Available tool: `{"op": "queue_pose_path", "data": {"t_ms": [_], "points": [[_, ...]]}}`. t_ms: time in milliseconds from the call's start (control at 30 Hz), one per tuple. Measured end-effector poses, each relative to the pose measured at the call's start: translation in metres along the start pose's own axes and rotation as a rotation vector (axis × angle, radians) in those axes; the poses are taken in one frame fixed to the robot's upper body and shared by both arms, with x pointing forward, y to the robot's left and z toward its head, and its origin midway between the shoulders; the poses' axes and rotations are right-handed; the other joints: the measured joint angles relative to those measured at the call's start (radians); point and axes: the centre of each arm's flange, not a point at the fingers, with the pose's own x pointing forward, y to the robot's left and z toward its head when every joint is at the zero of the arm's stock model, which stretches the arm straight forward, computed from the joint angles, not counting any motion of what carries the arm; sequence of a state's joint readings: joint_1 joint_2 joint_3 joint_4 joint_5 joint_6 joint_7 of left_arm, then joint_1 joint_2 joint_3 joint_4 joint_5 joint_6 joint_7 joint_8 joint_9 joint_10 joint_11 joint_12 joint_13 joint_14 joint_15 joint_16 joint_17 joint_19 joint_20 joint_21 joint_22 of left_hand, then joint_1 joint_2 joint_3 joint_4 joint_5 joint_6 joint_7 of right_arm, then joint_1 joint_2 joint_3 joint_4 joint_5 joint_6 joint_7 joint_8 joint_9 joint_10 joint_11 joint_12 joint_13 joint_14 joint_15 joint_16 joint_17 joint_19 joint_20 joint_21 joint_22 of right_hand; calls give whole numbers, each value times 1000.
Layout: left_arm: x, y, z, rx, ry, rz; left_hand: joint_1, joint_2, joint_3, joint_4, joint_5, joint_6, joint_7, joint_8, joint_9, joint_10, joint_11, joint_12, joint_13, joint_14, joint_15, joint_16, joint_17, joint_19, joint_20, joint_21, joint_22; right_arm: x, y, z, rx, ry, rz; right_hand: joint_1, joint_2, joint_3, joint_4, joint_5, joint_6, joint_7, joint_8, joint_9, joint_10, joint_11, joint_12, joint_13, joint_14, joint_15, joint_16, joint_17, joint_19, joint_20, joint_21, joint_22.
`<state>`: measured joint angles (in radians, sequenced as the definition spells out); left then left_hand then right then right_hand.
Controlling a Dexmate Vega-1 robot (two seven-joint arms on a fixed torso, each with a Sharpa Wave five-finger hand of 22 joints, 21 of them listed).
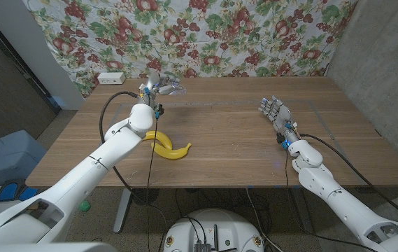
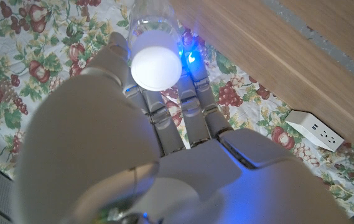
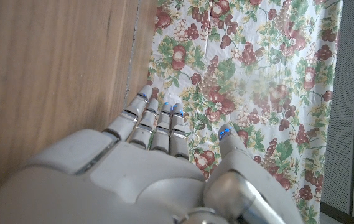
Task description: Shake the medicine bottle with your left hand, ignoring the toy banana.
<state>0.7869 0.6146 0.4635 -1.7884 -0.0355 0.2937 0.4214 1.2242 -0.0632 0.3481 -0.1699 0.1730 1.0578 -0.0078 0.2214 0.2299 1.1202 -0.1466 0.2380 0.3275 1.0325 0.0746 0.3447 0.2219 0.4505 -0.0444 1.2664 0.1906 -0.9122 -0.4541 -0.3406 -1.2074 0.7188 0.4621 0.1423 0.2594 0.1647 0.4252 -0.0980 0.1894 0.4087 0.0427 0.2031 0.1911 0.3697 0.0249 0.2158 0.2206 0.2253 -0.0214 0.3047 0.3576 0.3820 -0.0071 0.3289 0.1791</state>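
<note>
Up at the far side of the table (image 1: pixel 219 133), the left hand (image 1: pixel 151 87) holds the medicine bottle (image 1: pixel 171 87) off the wood, its fingers wrapped around the clear body. From the left wrist, the bottle (image 2: pixel 153 50) shows its white round end toward the camera, with the fingers (image 2: pixel 192 93) closed along its side and a blue light glowing between them. Nearer the robot than that hand, the toy banana (image 1: pixel 167 145) lies on the table just beside the left forearm, untouched. Behind the hand, a white power strip (image 1: pixel 110 78) sits at the table's far left corner, in front of the flowered cloth (image 1: pixel 205 35) hung on the wall.

Well apart from the bottle, on the other side of the table, the right hand (image 1: pixel 275 112) holds nothing, its fingers straight and slightly apart, pointing toward the cloth. From the right wrist, those fingers (image 3: pixel 158 121) reach over the wood, with the thumb set off to one side.
</note>
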Motion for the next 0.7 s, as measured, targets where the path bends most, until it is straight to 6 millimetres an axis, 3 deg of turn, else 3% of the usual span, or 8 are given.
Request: {"op": "queue_pose_path", "data": {"t_ms": [567, 700], "points": [[12, -3, 8, 184, 184, -130, 0, 0, 0, 0, 0, 0, 0, 0, 0, 0, 0, -2, -4, 0, 0, 0, 0, -3, -2, 6, -6, -2, 1, 0, 3, -2, -1, 0, 0, 0, 0, 0, 0, 0, 0, 0, 0, 0, 0, 0, 0, 0, 0, 0, 0, 0, -4, 0], [20, -2, 25, 200, 147, -131, 0, 0, 0, 0, 0, 0, 0, 0, 0, 0, 0, -8, -7, 0, 0, -2, 0, -6, -2, 8, -5, -2, 1, 0, 3, -2, -1, 0, 0, 0, 0, 0, 0, 0, 0, 0, 0, 0, 0, 0, 0, 0, 0, 0, 0, 0, -4, 0]]}}
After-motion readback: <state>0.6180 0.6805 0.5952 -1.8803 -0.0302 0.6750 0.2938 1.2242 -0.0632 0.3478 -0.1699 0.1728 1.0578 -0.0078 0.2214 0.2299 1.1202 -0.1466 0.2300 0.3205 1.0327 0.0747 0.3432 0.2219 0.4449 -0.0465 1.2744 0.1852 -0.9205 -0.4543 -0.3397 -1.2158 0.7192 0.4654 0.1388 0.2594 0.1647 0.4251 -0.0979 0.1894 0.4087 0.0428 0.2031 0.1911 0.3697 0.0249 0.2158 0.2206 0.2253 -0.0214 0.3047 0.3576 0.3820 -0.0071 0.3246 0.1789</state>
